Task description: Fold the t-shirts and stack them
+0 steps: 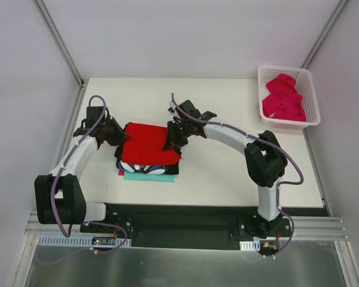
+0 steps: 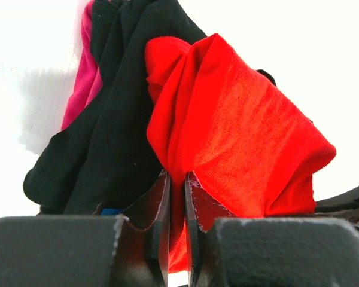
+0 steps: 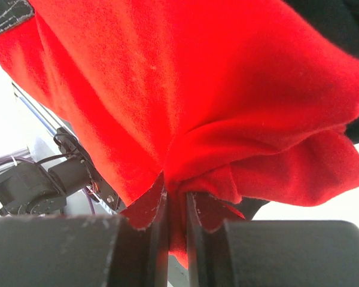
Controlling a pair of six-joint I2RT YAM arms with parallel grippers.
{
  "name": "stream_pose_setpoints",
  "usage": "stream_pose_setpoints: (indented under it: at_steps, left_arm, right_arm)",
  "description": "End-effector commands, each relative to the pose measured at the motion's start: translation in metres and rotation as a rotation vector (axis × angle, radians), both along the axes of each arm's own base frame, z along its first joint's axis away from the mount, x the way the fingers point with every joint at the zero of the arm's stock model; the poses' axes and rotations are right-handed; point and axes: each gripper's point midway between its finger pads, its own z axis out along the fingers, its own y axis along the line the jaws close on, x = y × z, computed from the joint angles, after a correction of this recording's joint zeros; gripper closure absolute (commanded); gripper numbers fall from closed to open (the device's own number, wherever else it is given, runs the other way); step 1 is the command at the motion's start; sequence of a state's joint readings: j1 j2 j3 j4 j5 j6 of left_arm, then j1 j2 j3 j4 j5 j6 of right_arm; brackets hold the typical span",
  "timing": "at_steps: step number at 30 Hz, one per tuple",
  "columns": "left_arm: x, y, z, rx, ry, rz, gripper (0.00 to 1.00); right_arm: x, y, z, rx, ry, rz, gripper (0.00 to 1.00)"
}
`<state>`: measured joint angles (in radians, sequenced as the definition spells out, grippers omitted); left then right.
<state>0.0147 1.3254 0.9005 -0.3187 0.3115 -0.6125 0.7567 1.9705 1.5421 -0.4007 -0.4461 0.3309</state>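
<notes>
The top view is bright and even, lit softly from above: the white counter (image 1: pixel 227 173) shows only faint shadows, and the metal sheet (image 1: pixel 179 266) at the near edge has a dull sheen. In both wrist views the background is blown out to white, the red shirt (image 2: pixel 239 137) looks oversaturated, and the dark bodies of the left hand (image 2: pixel 176 179) and right hand (image 3: pixel 175 194) are blurred at the bottom edge. A pale grey shadow lies left of the cloth in the left wrist view.

Red t-shirt (image 1: pixel 147 143); black flower-print t-shirt (image 1: pixel 145 169); magenta t-shirt (image 1: pixel 283 99); white basket (image 1: pixel 312 98).
</notes>
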Motion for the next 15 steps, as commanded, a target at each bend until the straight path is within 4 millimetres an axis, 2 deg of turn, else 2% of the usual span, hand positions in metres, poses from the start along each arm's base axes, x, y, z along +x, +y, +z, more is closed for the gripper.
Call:
stream_pose_setpoints:
  at_steps: [1,6,10,13,15]
  left_arm:
    - [0.002,0.006,0.008,0.015,-0.040,0.010,1.00]
    - [-0.006,0.007,-0.007,0.013,-0.001,0.014,1.00]
    - [-0.008,0.008,-0.010,0.021,0.004,0.013,1.00]
    - [-0.011,0.010,-0.015,0.030,0.011,0.016,1.00]
    - [-0.013,0.011,-0.019,0.038,0.018,0.016,0.91]
  right_arm:
    - [-0.012,0.010,0.007,0.029,0.013,0.030,0.99]
    - [-0.017,0.011,-0.002,0.012,0.019,0.040,0.99]
    - [-0.021,0.008,-0.013,-0.012,0.026,0.041,0.98]
    - [-0.024,0.005,-0.021,-0.034,0.033,0.041,0.94]
    - [-0.027,0.002,-0.024,-0.050,0.036,0.043,0.84]
